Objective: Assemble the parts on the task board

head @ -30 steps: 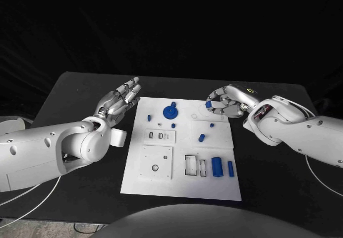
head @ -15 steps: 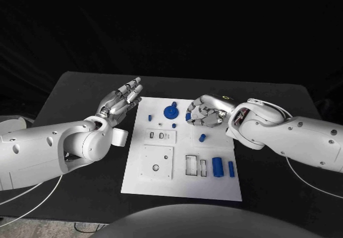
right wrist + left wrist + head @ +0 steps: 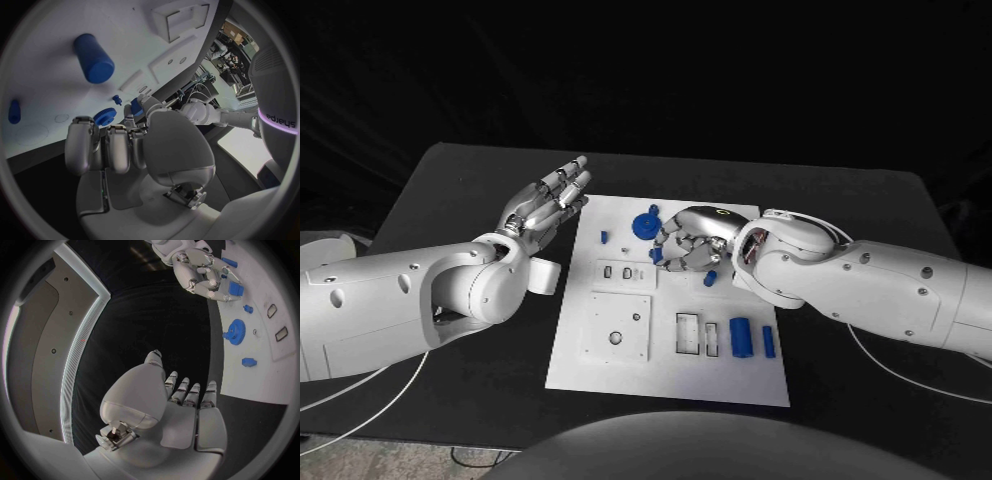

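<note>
Over task board (image 3: 668, 375) middle, right hand (image 3: 684, 240) pinches small blue part (image 3: 656, 255), carrying it. Left hand (image 3: 542, 205) by board's left edge, fingers straight, close together, holding nothing. Gear (image 3: 646, 225) near far edge. Most parts loose, much left.

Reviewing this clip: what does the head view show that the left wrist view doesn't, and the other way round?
The head view adds the near end of the task board, with two blue cylinders beside rectangular slots. The left wrist view adds a close look at the left hand from behind: fingers close together, holding nothing. Both share the blue gear and the right hand over the board's far half. That hand holds a small blue part.
</note>
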`<state>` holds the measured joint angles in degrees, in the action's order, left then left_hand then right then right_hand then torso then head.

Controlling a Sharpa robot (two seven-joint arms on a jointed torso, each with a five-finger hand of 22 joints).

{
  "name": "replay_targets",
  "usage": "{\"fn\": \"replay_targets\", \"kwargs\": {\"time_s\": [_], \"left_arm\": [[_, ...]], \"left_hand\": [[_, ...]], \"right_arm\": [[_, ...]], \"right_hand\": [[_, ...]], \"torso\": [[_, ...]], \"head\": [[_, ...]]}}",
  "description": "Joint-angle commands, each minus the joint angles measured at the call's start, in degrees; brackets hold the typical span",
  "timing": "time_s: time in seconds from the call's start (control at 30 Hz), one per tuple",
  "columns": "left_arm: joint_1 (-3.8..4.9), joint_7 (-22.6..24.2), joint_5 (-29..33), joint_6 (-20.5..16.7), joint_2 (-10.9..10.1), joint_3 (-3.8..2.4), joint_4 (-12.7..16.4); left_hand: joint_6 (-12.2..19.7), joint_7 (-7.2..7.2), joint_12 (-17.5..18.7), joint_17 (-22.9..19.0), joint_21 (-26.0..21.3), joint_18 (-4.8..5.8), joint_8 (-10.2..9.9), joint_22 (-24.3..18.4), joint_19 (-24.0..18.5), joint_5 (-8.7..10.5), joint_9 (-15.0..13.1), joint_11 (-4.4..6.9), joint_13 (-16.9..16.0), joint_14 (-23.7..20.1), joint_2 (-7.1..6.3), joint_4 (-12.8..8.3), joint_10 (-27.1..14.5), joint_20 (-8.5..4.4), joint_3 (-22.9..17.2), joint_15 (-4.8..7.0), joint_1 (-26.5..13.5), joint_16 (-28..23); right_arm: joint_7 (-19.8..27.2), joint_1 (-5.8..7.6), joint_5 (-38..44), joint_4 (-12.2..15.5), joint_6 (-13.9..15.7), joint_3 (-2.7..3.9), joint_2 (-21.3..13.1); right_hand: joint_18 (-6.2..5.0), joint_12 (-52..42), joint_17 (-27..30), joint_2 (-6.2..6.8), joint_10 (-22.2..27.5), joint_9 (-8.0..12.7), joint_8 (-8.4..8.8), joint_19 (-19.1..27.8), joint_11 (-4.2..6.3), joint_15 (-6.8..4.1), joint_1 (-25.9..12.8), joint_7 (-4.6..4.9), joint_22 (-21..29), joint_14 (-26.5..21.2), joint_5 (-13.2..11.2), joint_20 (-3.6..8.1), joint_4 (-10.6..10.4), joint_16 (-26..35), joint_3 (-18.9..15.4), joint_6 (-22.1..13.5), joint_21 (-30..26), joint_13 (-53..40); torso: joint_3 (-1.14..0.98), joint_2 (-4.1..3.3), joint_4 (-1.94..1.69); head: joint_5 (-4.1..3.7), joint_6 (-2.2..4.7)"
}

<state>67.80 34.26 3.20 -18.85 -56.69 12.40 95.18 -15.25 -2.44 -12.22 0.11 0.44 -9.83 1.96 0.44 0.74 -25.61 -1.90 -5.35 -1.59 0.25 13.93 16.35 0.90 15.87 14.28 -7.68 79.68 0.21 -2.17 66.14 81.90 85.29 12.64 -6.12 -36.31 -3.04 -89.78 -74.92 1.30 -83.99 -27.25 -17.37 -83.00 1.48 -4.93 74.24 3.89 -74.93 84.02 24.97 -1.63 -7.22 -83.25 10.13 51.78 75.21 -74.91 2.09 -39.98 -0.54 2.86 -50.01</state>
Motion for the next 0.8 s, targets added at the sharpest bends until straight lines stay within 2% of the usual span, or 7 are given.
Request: {"fn": "replay_targets", "kwargs": {"time_s": [0.03,0.8], "left_arm": [[0.04,0.4,-0.2,0.8,0.1,-0.04,0.1],[0.03,0.3,-0.2,1.1,0.4,-0.04,-0.2]], "left_hand": [[0.1,-0.24,-0.3,0.1,0.2,-0.5,0.2,0.0,0.0,-0.19,0.0,-0.37,-0.1,0.0,0.08,0.1,0.0,0.25,-0.4,-0.44,0.6,0.2],[0.1,-0.22,-0.3,0.1,0.3,-0.49,0.2,0.1,0.0,-0.17,0.0,-0.46,-0.1,0.1,0.08,0.2,0.0,0.28,-0.3,-0.49,0.6,0.2]], "right_arm": [[-1.3,-0.15,3.4,-0.4,-1.4,0.01,0.7],[-4.1,-0.95,9.6,-2.1,-1.6,0.01,3.0]], "right_hand": [[-0.84,-0.2,-10.5,0.22,-6.0,0.1,0.38,0.2,-0.3,0.32,-0.3,0.04,-5.6,4.5,-0.4,-0.07,-0.1,0.1,0.3,-0.6,-0.3,-15.1],[-1.0,-0.2,-10.2,0.77,-6.0,0.6,2.01,0.5,-0.48,0.46,-0.1,0.27,-5.3,4.4,-0.5,-0.19,0.6,0.6,0.9,-1.9,-1.0,-15.1]], "torso": [[-0.01,-0.01,0.06],[0.0,-0.01,0.04]], "head": [[0.15,0.01],[0.43,0.01]]}}
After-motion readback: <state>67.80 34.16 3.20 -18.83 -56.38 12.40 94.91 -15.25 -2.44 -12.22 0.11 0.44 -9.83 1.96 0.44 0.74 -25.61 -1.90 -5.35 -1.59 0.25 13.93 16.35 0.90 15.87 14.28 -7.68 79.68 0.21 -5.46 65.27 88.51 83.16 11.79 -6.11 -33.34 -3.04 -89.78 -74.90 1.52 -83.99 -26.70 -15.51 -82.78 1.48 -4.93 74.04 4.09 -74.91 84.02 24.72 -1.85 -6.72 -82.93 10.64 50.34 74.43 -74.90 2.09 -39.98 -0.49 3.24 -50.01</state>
